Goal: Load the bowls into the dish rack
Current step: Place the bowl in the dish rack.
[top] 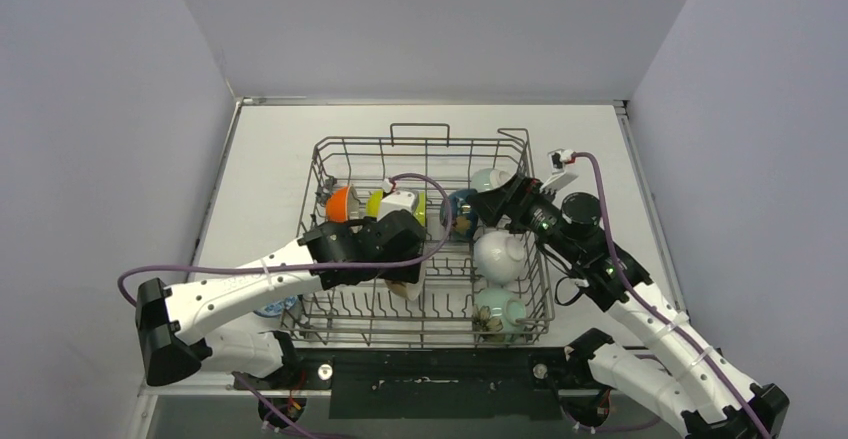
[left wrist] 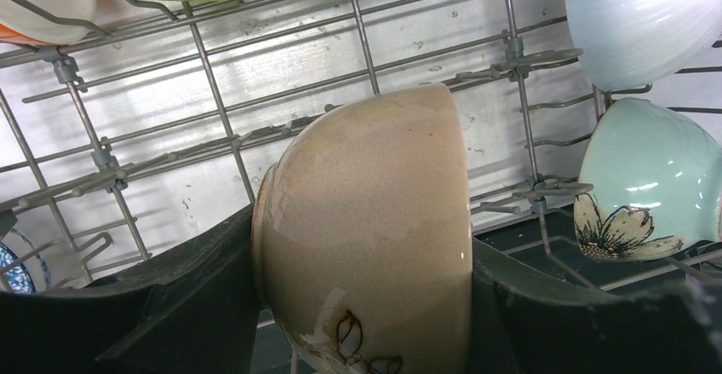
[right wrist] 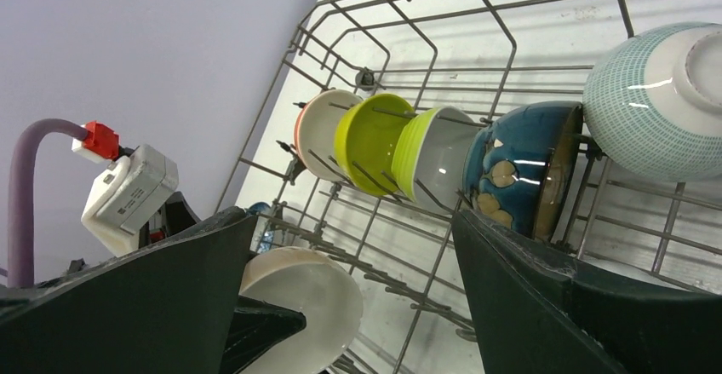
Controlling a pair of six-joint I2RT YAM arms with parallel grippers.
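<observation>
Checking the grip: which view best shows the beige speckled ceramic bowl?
Left wrist view: the beige speckled ceramic bowl fills it, clamped in the left gripper. Top view shows only a sliver under that gripper; right wrist shows its pale inside.

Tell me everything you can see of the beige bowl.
The beige bowl is speckled, glossy, ceramic-looking, with a dark flower outline on its wall and an off-white inside. It is tipped on its side in the left gripper, one black jaw on each flank, within the rack. Whether it touches the wires is unclear.
</observation>
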